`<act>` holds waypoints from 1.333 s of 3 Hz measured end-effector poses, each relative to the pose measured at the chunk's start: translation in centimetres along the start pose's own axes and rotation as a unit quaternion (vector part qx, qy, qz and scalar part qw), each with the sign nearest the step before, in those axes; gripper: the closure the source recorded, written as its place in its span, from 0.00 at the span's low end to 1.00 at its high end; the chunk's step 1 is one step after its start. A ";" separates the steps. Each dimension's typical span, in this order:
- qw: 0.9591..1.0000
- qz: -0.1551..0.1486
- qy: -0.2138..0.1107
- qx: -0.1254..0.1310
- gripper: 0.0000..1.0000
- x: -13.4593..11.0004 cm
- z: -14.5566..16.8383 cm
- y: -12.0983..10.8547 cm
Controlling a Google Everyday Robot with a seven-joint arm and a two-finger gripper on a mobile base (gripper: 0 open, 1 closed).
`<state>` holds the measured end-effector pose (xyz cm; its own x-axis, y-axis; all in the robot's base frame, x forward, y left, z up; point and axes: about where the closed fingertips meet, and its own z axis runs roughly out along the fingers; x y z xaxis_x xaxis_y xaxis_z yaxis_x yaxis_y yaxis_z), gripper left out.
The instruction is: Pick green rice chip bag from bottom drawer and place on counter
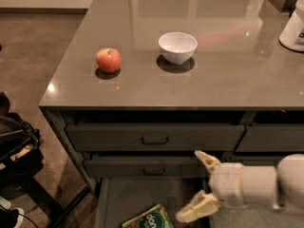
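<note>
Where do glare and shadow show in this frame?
Camera view: the glossy grey-brown counter carries pale reflections and a bright spot near its left edge; the white round bowl and red apple cast dark shadows; the cream claw, open, hangs over the dim bottom drawer beside the green snack bag.

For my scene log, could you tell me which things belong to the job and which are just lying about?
Job: green rice chip bag in bottom drawer; counter; gripper, open, over drawer beside bag.
Idle: apple, white bowl, white container on counter.
</note>
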<state>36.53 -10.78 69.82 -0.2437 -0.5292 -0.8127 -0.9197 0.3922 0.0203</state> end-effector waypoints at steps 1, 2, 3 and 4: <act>0.996 -0.026 -0.086 0.013 0.00 -0.7 5.7 -0.4; 0.993 -0.042 -0.113 0.014 0.00 0.5 7.9 -0.8; 0.993 -0.041 -0.113 0.013 0.00 0.6 7.9 -0.8; 0.991 -0.036 -0.132 0.003 0.00 0.5 9.3 0.0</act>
<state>39.30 -4.03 64.03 -0.0883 -0.3402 -0.9362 -0.9293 0.3666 -0.0456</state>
